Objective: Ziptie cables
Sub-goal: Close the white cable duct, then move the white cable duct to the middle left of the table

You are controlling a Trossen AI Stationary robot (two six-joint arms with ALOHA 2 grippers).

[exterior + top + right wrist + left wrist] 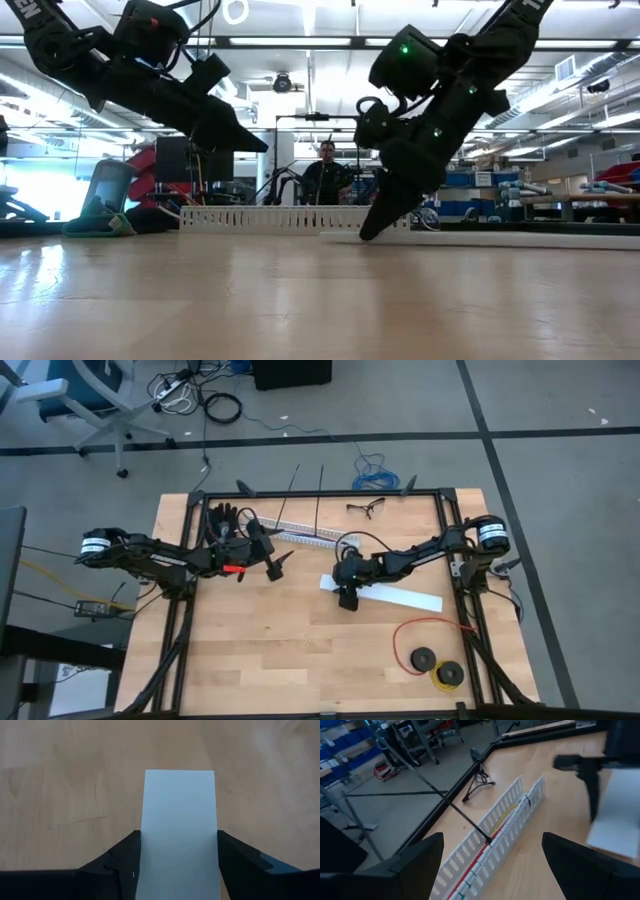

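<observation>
The cables [495, 827], thin coloured wires, lie inside the slotted white channel [300, 538] at the table's [260, 650] twelve o'clock, apparently already bundled with zip ties. The right tool [177, 851] is closing against the edges of a flat, smooth white cover strip [179, 820] near centre. The left tool [492, 857] hovers wide open and empty over the channel, so tying seems already done.
</observation>
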